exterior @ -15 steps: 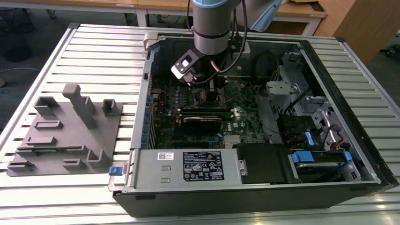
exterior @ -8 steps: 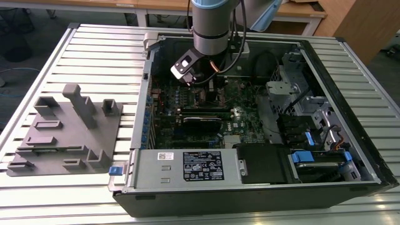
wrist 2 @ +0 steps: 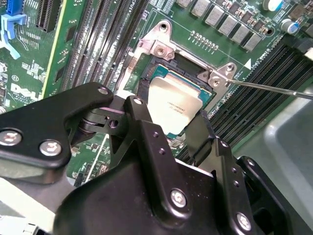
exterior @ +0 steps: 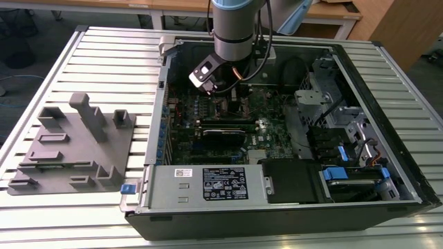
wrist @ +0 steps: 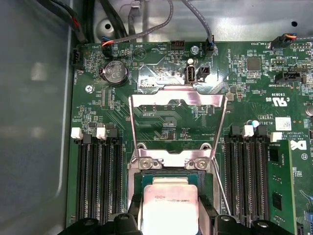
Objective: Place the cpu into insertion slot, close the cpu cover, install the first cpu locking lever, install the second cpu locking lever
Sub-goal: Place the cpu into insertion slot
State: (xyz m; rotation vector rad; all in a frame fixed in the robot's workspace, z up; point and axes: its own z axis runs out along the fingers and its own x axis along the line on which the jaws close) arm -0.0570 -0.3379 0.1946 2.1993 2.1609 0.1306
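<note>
Closest to us in the second wrist view is the black end effector [wrist 2: 171, 125]. It pinches the cpu [wrist 2: 173, 104] by two opposite edges. The chip lies flat over the insertion slot [wrist 2: 168, 63], down in it or just above; we cannot tell which.

We judge the first step to be near its end and not finished, since the chip is not yet let go. The other three steps are not done:

- **Cover:** In the first wrist view the cpu cover [wrist: 177, 99] is swung fully open and lies back over the green board [wrist: 254, 107]. Circuit traces show through its window.
- **Levers:** A thin wire locking lever [wrist 2: 274, 87] stands free beside the socket, unlatched. We cannot make out the other lever with any certainty.

In the exterior view the arm reaches down into the open computer case [exterior: 277, 220]. The case rests on the slatted counter [exterior: 104, 52], near a grey fixture plate [exterior: 69, 145].

As for writing, we see:

- fine dark print on the chip's metal top
- white lettering scattered over the board
- a black-and-white sticker [exterior: 223, 184] on the metal box at the case's near edge

We do not read any of it off.
</note>
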